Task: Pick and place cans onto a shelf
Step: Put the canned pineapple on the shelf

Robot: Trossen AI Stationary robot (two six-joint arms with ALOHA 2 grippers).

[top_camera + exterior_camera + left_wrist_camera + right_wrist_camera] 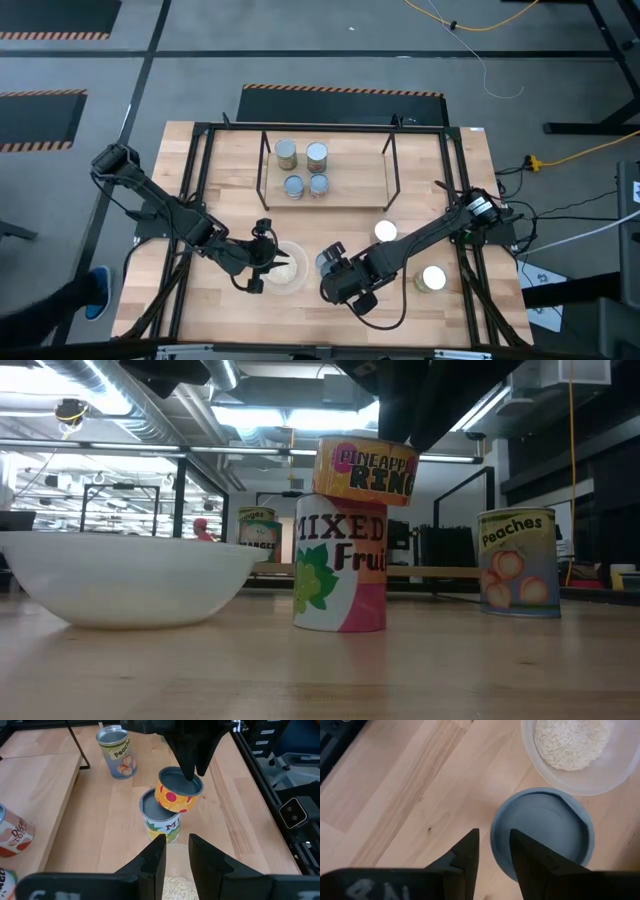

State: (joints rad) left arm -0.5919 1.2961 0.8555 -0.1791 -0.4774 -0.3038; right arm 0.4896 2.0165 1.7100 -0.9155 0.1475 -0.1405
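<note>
My right gripper [335, 268] is part open around the rim of a yellow pineapple can [365, 470], which is directly over a white mixed-fruit can [340, 565] standing on the table. Several cans [302, 168] stand on the shelf's wood surface [360, 175] at the far side. A peaches can [515, 562] and a shiny-topped can [433, 278] stand on the table to the right. My left gripper [176, 852] hovers over the clear bowl [287, 270], fingers a little apart and empty. My right gripper straddles the pineapple can's top rim [494, 832], one finger over the bluish-grey lid and one outside the wall. The fingers [189, 767] come from above, pointing down. The can is slightly tilted and offset over the mixed-fruit can's top [150, 802]; whether it rests there I cannot tell.
The bowl [130, 580] holds rice and sits just left of the two stacked cans. The shelf's thin black rods [391, 150] stand at its corners. A black frame [200, 180] runs around the table. Bare wood lies between the shelf and the grippers.
</note>
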